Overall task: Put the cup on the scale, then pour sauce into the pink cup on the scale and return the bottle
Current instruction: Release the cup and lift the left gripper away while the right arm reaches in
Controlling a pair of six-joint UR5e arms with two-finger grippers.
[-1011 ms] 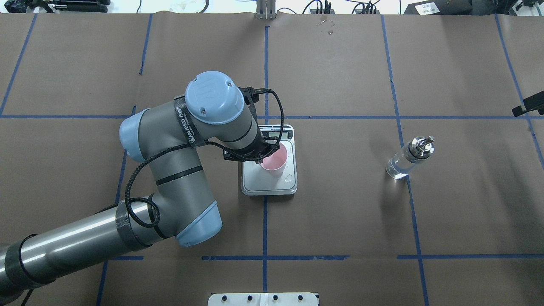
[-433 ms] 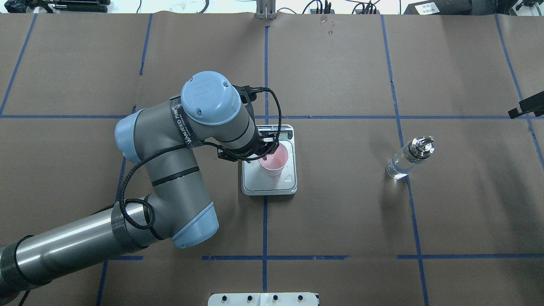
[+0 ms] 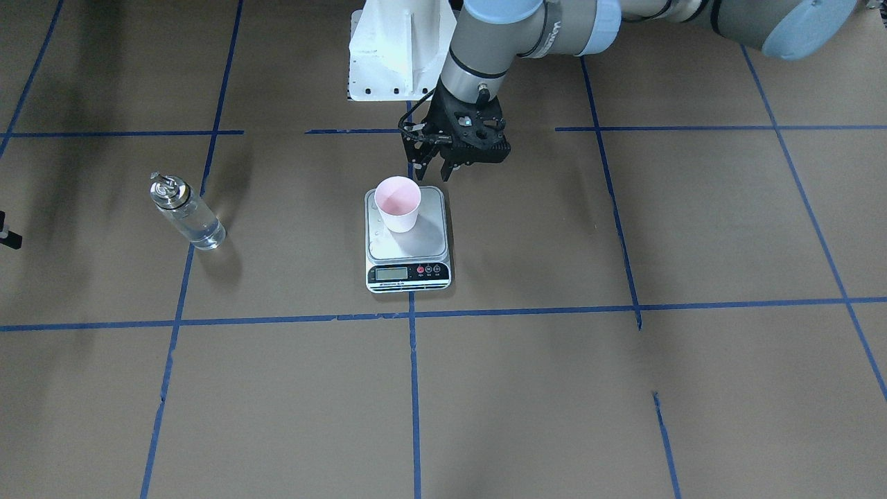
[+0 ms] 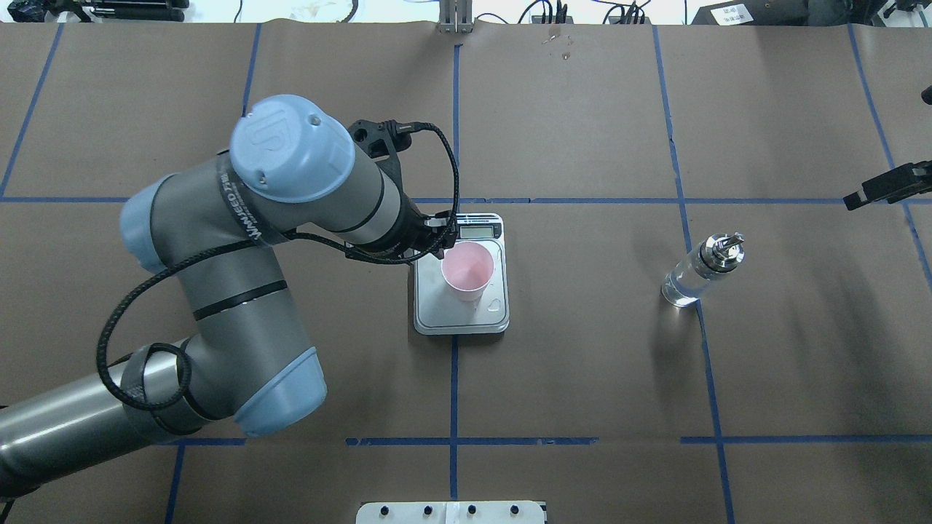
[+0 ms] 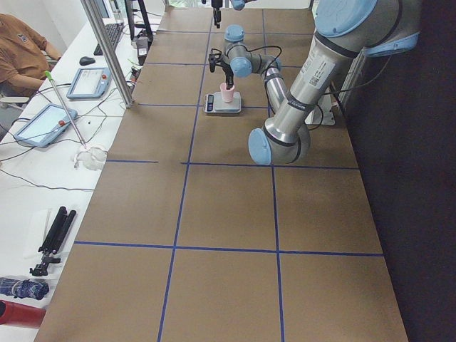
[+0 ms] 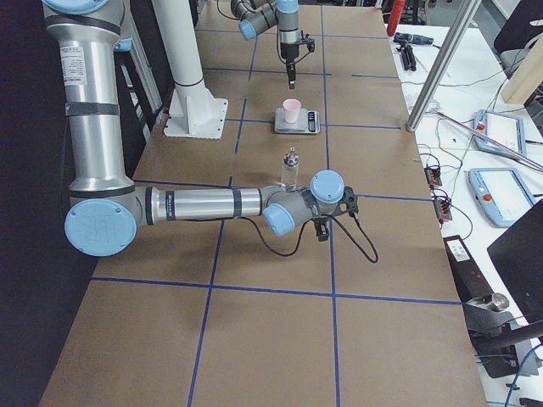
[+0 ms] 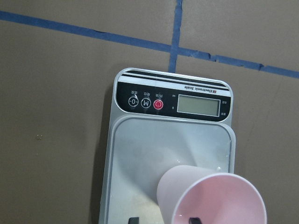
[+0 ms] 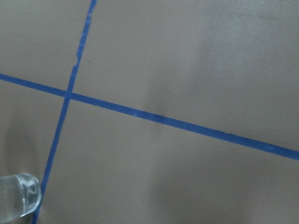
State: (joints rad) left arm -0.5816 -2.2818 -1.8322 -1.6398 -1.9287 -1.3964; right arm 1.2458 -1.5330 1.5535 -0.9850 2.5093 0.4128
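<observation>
The pale pink cup (image 3: 397, 202) (image 4: 467, 271) stands upright on the silver scale (image 3: 433, 235) (image 4: 437, 313), toward the platform's side away from the display. My left gripper (image 3: 434, 173) hangs open just behind and above the cup, not touching it. Its fingertips (image 7: 134, 219) show apart at the bottom of the left wrist view, over the scale (image 7: 140, 158) beside the cup (image 7: 210, 198). The glass bottle (image 4: 699, 273) (image 3: 187, 215) of clear sauce stands alone on the table. My right gripper (image 6: 322, 231) is low beside it; its jaws are open.
The white robot base (image 3: 395, 48) stands behind the scale. Blue tape lines cross the brown paper table. A side table with tablets and cables runs along the far edge, and a person (image 5: 21, 50) sits there. The bottle's base (image 8: 16, 193) shows in the right wrist view's corner.
My left gripper has let go of the cup and moved up. The cup stays on the scale. The right arm's black tip has crept in at the right edge.
</observation>
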